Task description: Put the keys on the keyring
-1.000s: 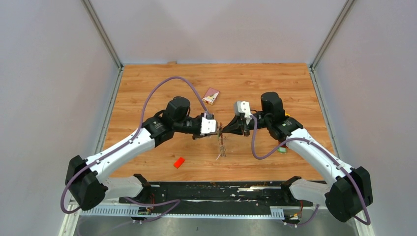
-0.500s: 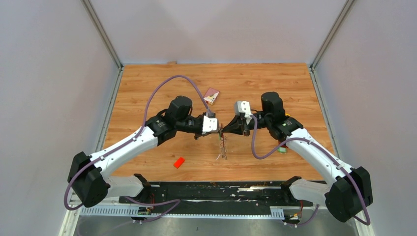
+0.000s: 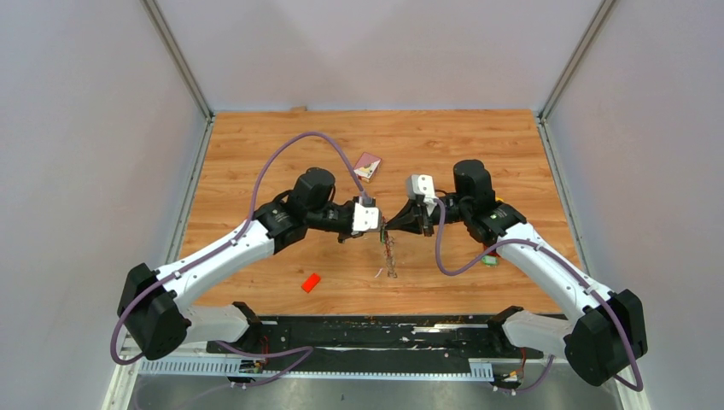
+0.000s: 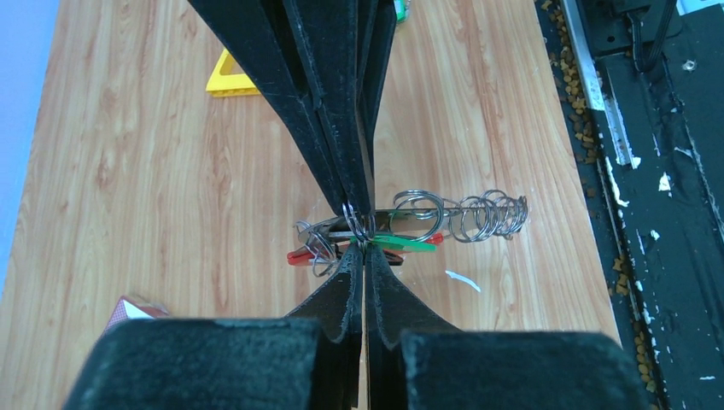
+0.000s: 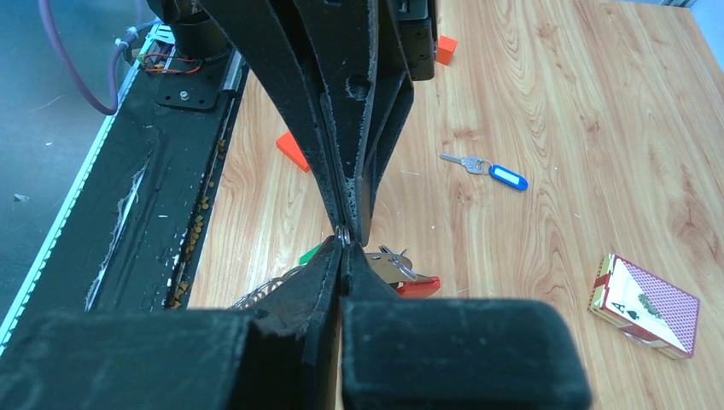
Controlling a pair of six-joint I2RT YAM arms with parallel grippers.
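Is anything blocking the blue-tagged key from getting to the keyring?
Nothing visible does. The silver key with the blue plastic tag lies uncovered on the wooden table; the red-strapped keyring bunch hangs pinched between the shut left gripper and right gripper.

left tool (image 3: 380, 226), right tool (image 3: 391, 226), both clamped, tip-to-tip

The top external camera is looking down from above and behind the arms (image 3: 230, 248), far enough back that it is taking in the whole table (image 3: 256, 154). Each wrist camera is riding close, sighting along its own fingers, low over the wood. The left one is facing the right gripper (image 4: 354, 205) and the right one is facing the left gripper (image 5: 346, 218) (so they are looking at each other) — and all three are sharing the keyring (image 3: 388, 256) at mid-table.
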